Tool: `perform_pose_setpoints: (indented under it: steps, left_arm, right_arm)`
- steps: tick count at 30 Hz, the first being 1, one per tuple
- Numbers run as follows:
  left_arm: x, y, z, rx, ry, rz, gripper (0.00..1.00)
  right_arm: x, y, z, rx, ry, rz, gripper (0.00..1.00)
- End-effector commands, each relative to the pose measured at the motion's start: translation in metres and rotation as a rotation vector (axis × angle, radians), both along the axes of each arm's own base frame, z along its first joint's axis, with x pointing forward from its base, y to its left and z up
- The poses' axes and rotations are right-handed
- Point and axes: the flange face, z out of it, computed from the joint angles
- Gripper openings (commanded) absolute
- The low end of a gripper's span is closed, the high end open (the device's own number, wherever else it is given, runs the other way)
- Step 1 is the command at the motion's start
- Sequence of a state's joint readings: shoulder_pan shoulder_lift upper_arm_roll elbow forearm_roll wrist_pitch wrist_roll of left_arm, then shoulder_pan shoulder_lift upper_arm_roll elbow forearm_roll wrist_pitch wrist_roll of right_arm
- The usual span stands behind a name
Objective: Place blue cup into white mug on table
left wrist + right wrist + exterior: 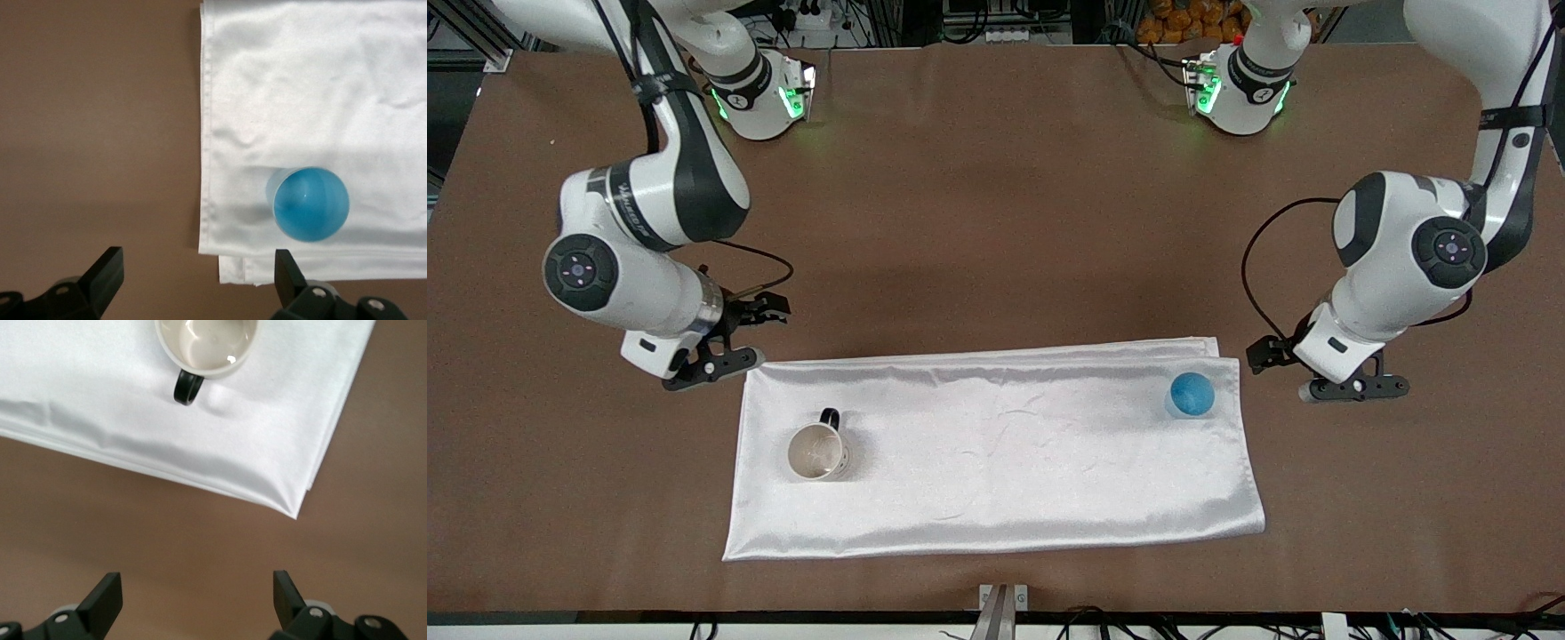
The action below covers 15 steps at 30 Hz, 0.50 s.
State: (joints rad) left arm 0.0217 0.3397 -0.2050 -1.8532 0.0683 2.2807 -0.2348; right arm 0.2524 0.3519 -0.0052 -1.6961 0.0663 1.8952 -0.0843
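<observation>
The blue cup (1191, 394) stands upright on the white cloth, near the cloth's corner at the left arm's end; it also shows in the left wrist view (311, 203). The white mug (818, 451) stands upright on the cloth toward the right arm's end, its dark handle pointing away from the front camera; the right wrist view shows its cream inside (207, 340). My left gripper (1312, 373) (199, 273) is open and empty over the bare table (996, 222) beside the cup. My right gripper (738, 338) (197, 593) is open and empty over the table, off the cloth's corner near the mug.
The shiny white cloth (996, 462) lies folded across the table's middle, nearer the front camera. The arm bases (765, 98) (1240, 89) stand at the table's edge farthest from the camera. A metal bracket (1003, 604) sits at the edge nearest the camera.
</observation>
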Motion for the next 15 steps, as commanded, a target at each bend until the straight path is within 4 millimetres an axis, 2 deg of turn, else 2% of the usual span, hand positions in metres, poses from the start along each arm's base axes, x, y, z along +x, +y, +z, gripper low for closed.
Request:
perform_pose_setpoints:
  steps: [1,5,11,15]
  left_arm:
    - [0.01,-0.016,-0.029,-0.041,-0.031,0.012,1.0]
    - [0.01,-0.024,-0.047,-0.047,-0.017,0.018,1.0]
    - [0.012,-0.023,-0.074,-0.056,0.0,0.024,1.0]
    - [0.012,-0.022,-0.08,-0.055,0.008,0.027,1.0]
  right_arm:
    - [0.011,0.011,-0.023,0.016,-0.028,-0.007,1.0]
    - [0.019,0.013,-0.042,0.021,-0.053,-0.016,1.0]
    - [0.031,0.014,-0.074,0.044,-0.087,-0.059,1.0]
    - [0.038,0.017,-0.091,0.062,-0.123,-0.101,1.0]
